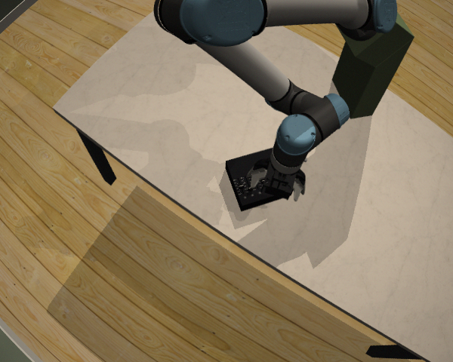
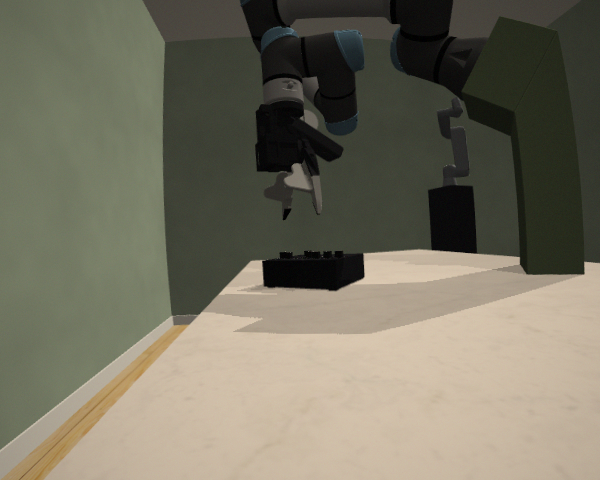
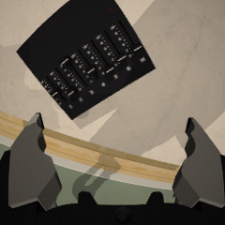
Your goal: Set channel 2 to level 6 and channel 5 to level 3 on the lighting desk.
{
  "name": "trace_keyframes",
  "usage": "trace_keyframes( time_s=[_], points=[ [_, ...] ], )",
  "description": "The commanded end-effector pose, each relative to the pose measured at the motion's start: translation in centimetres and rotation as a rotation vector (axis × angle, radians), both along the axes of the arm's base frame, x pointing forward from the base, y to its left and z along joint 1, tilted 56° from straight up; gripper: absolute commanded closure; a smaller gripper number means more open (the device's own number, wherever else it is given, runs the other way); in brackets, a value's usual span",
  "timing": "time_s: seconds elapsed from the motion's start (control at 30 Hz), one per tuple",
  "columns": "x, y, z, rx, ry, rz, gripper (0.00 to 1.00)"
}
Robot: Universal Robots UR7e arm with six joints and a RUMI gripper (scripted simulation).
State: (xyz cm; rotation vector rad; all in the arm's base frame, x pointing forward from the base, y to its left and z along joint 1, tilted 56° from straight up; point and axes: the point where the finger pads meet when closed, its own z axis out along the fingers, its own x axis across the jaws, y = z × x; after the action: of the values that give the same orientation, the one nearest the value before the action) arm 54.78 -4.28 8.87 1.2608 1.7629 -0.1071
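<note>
Hovering well above the lighting desk (image 2: 313, 271), gripper (image 2: 300, 209) pointing down with jaws spread all the way and gripping nothing. Sitting flat on the pale table (image 2: 341, 403), that black box, near the edge closest to the wood floor (image 1: 63, 194). Showing up tilted in the wrist view, lighting desk (image 3: 86, 56) up top with its row of faders (image 3: 89, 70) running diagonally, each in its own slot with small white marks underneath. Too tiny to read the levels or channel numbers, honestly. Framing the bottom corners of that view, the two grey fingers, far apart, nothing touching them. From above, partly covering the lighting desk (image 1: 238, 187) with the wrist and gripper (image 1: 275, 185). Standing at the far side of the table, a dark green pedestal (image 2: 543, 155) carrying the arm.
</note>
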Motion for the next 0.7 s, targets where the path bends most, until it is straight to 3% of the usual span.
trace_keyframes(
  time_s=[0.0, 0.2, 0.27, 0.67],
  points=[
    [-0.5, -0.1, 0.1, 0.122, -0.102, -0.109, 0.0],
    [-1.1, -0.1, 0.2, 0.265, -0.224, -0.234, 0.0],
    [-1.1, -0.1, 0.2, 0.265, -0.224, -0.234, 0.0],
    [-2.1, -0.2, 0.6, 0.589, -0.499, -0.518, 0.0]
  ],
)
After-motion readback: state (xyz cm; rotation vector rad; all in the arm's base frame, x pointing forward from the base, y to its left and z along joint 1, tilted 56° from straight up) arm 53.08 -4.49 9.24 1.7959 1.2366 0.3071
